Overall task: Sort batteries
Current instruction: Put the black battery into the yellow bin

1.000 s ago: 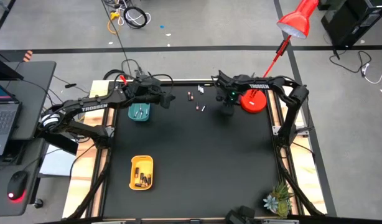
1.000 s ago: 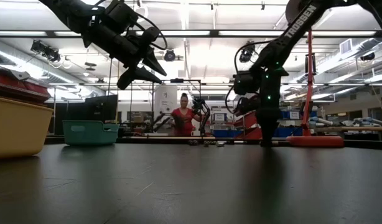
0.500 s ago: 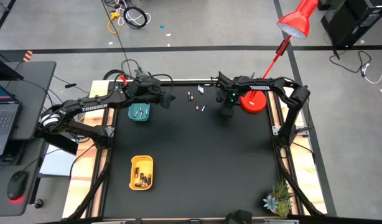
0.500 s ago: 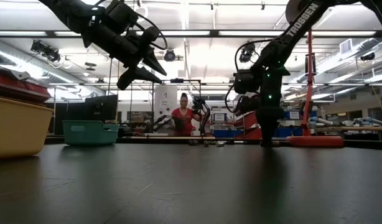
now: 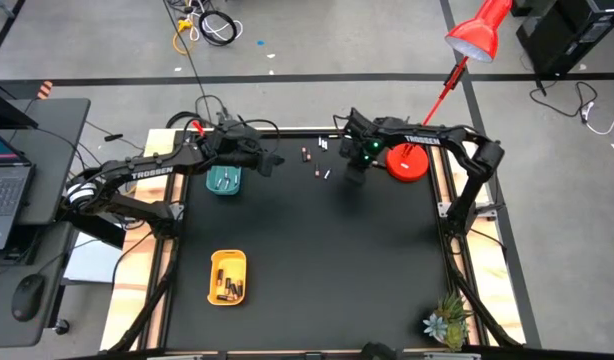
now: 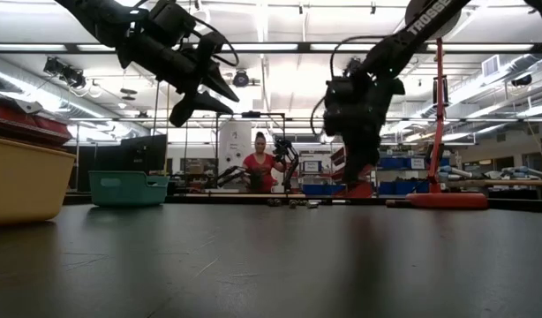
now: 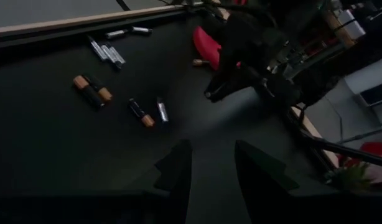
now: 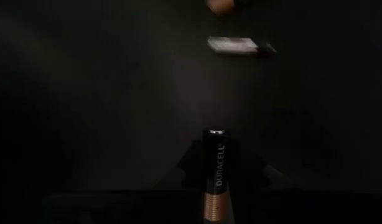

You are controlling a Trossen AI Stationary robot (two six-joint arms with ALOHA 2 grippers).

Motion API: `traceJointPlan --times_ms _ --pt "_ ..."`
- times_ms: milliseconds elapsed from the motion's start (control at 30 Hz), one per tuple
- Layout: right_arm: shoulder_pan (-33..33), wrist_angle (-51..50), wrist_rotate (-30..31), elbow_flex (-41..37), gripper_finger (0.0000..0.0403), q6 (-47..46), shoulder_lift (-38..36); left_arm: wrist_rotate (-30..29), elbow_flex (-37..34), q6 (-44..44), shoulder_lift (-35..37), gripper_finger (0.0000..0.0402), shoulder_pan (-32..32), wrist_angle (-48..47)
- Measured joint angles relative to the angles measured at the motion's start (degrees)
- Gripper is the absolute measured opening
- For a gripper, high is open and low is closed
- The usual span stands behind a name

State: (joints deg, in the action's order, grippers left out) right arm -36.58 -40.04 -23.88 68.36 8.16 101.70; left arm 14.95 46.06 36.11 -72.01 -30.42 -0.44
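Loose batteries lie on the black table near its far edge: a dark pair [image 5: 307, 153], silver ones [image 5: 324, 145], two more [image 5: 322, 174]. The left wrist view shows the copper-tipped pair [image 7: 91, 90] and the silver ones [image 7: 107, 51]. My right gripper [image 5: 354, 176] hovers just right of them, shut on a black and copper battery [image 8: 214, 168]. My left gripper [image 5: 274, 160] hangs open in the air [image 6: 200, 93] right of the teal tray [image 5: 225, 181]. The yellow tray [image 5: 227, 277] holds several batteries. My right gripper pinches the black and copper battery between its two fingers [image 8: 192, 171]. The copper end [image 8: 214, 208] sits back between them, and the black end [image 8: 215, 134] sticks out forward along the fingers. The battery is lifted clear of the table.
A red lamp base [image 5: 407, 163] stands at the far right of the table, its pole leaning over the edge. A small plant [image 5: 447, 322] sits at the near right corner. A silver battery [image 8: 231, 45] lies on the table ahead of my right gripper.
My right gripper has risen from the table surface and shifted a little toward the table's left, carrying the battery up with it. My left gripper has stayed where it was.
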Motion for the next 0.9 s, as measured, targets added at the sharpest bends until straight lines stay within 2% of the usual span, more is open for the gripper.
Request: traceJointPlan --times_ms 100,233,333,433,567,733,900 --pt "1.1 4.0 -4.3 0.4 0.0042 -5.2 -1.4 0.7 0.0 0.1 0.0 0.0133 1.1 2.2" --pt "3.4 18.5 -7.5 0.7 0.0042 -15.1 -4.8 0.4 0.0 -3.4 0.0 0.0133 3.7 9.1" --pt "5.1 29.9 -8.0 0.7 0.0042 -22.6 -6.7 -2.6 0.0 -8.0 0.0 0.0133 5.7 14.9" --pt "6.7 39.0 -7.1 0.8 0.0042 -27.3 -8.9 -6.5 0.0 -11.1 0.0 0.0133 6.6 18.8" --pt "8.9 42.0 -3.9 0.8 0.0042 -29.1 -10.7 -11.2 0.0 -9.9 0.0 0.0137 6.5 19.0" --pt "11.6 46.2 1.5 0.8 0.0042 -29.3 -12.3 -9.1 0.0 -8.4 0.0 0.0176 7.3 21.5" --pt "13.2 52.3 4.2 0.8 0.0042 -31.9 -12.0 -8.6 0.0 -8.7 0.0 0.0220 8.8 22.0"
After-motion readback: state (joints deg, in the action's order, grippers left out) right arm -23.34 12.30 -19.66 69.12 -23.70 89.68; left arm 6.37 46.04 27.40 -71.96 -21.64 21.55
